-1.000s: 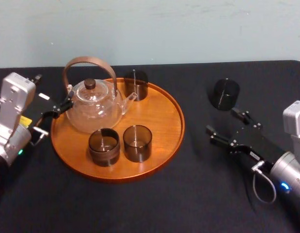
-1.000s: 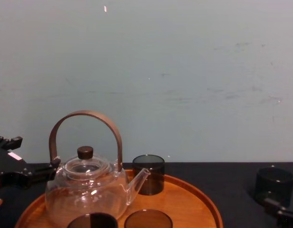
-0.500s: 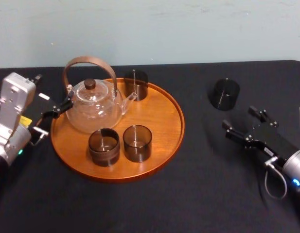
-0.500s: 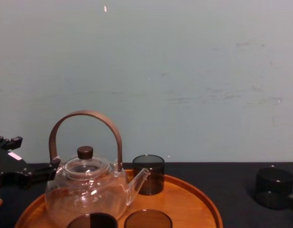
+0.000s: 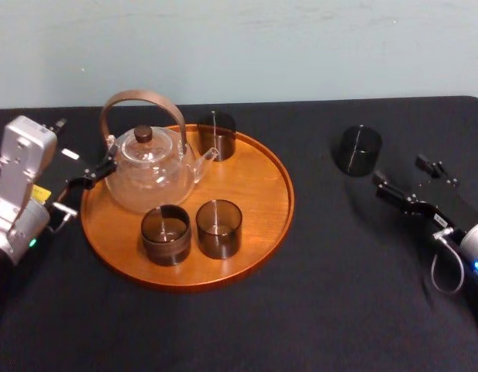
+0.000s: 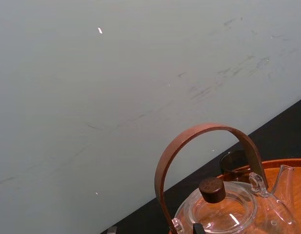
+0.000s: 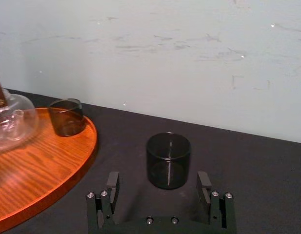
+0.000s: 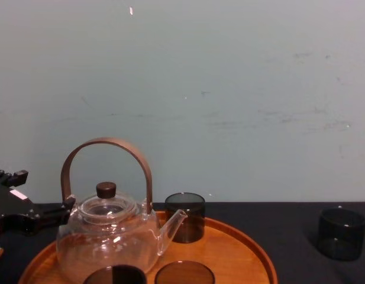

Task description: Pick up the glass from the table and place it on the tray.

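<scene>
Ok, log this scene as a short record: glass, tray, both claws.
tray: round orange-brown wooden tray, holding clear glass teapot and three dark glasses
glass to move: dark smoked cylindrical glass, upright on the flat black table, right of the tray
right claw: open, just short of that glass, not touching
left claw: parked at tray's left edge

No legible text, labels or numbers anywhere.
</scene>
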